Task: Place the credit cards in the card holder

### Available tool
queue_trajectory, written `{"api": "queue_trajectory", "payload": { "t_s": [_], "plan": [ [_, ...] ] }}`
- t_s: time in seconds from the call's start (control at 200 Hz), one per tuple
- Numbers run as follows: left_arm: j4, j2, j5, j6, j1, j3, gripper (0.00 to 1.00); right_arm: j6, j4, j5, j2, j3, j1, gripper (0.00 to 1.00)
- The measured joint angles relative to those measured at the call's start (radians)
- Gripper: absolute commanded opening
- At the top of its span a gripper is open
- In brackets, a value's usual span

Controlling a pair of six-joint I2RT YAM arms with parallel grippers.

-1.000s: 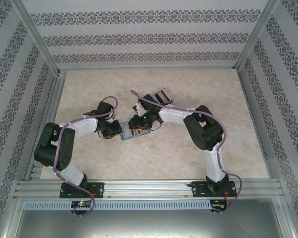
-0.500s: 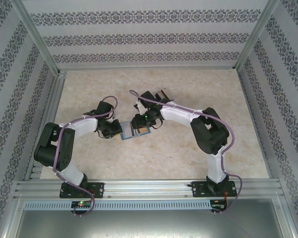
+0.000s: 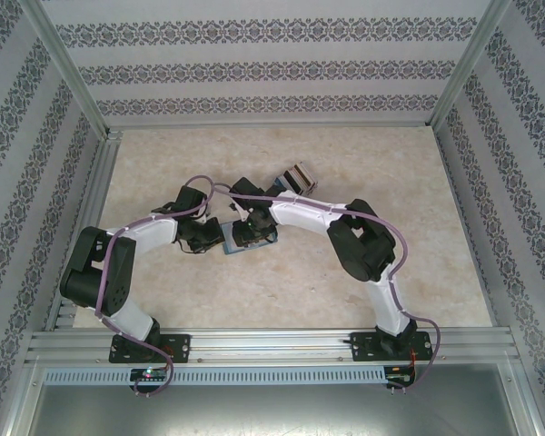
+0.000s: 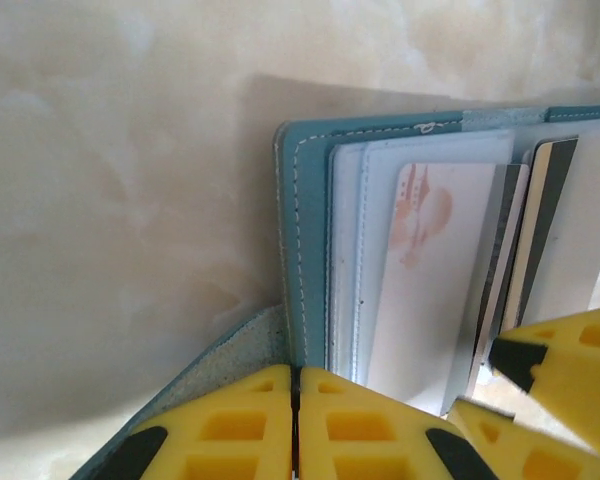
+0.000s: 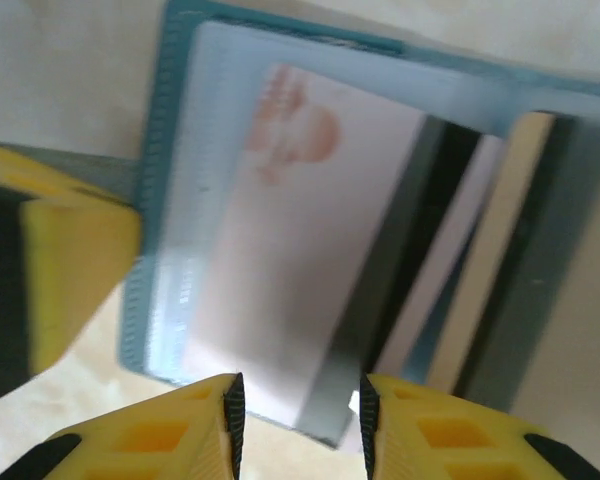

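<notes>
The teal card holder (image 3: 265, 242) lies open on the table between both grippers. My left gripper (image 4: 297, 395) is shut on the edge of its cover (image 4: 305, 240). A whitish credit card (image 5: 300, 230) with an orange mark and a grey stripe sits in a clear sleeve. Beside it a tan card (image 5: 492, 250) with a dark stripe stands in the holder. My right gripper (image 5: 298, 415) hovers open over the whitish card's near end, with its jaws apart and not touching the card. More credit cards (image 3: 296, 175) lie stacked behind the right arm.
The marble-look tabletop (image 3: 363, 163) is ringed by aluminium rails (image 3: 254, 345) and patterned walls. The right gripper's yellow fingers (image 4: 570, 350) crowd the holder's right side in the left wrist view. The left gripper's fingers (image 5: 75, 260) press at the holder's left edge in the right wrist view.
The right arm swung left and brought its gripper further over the holder. The left gripper closed a little tighter on the cover.
</notes>
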State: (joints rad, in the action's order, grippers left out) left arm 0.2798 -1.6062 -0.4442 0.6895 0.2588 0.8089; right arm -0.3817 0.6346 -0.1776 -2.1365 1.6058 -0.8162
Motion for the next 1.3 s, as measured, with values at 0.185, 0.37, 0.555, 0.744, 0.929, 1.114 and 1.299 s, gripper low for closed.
{"api": "queue_trajectory", "payload": {
  "t_s": [0.185, 0.37, 0.555, 0.744, 0.929, 1.114, 1.299],
  "plan": [
    [-0.024, 0.001, -0.005, 0.008, 0.000, -0.019, 0.09, 0.016, 0.027, 0.037, -0.027, 0.049, -0.005, 0.38],
    [-0.038, 0.001, -0.012, 0.019, 0.000, -0.031, 0.08, 0.022, 0.043, 0.066, -0.034, 0.066, -0.033, 0.37],
    [-0.042, 0.001, -0.019, 0.023, 0.000, -0.034, 0.08, 0.023, 0.055, 0.090, -0.059, 0.084, -0.039, 0.35],
    [-0.057, 0.001, -0.019, 0.026, 0.000, -0.047, 0.08, 0.029, 0.063, 0.121, -0.077, 0.103, -0.043, 0.26],
    [-0.066, 0.005, -0.019, 0.026, 0.000, -0.055, 0.08, 0.028, 0.063, 0.154, -0.079, 0.103, -0.062, 0.17],
    [-0.069, 0.005, -0.019, 0.027, 0.000, -0.057, 0.08, 0.018, 0.057, 0.157, -0.079, 0.102, -0.065, 0.10],
    [-0.067, 0.011, -0.018, 0.026, 0.000, -0.057, 0.09, 0.007, 0.031, 0.141, -0.068, 0.082, -0.063, 0.01]
  ]
}}
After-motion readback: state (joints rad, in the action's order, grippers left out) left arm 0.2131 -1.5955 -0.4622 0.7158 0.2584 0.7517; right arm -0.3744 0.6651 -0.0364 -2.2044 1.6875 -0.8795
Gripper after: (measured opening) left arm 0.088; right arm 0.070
